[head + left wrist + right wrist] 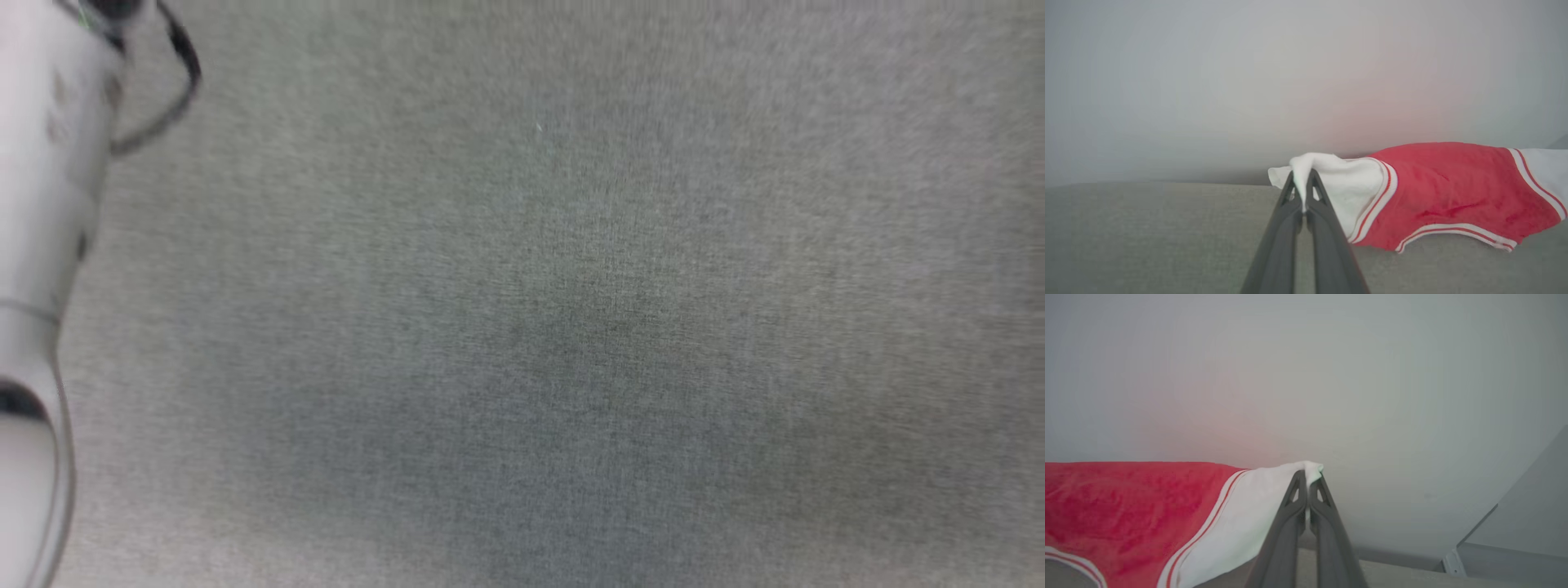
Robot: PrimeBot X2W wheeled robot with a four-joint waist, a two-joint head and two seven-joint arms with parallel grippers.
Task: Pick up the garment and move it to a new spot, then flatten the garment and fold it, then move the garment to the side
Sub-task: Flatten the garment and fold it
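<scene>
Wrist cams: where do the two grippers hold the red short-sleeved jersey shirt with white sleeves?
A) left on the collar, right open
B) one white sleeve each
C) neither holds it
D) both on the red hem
B: the left gripper is shut on one white sleeve of the red short-sleeved jersey shirt, the right gripper on the other white sleeve.

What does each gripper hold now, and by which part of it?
Both hold the red shirt. The left gripper pinches the edge of one white sleeve; the right gripper pinches the edge of the other white sleeve.
</scene>
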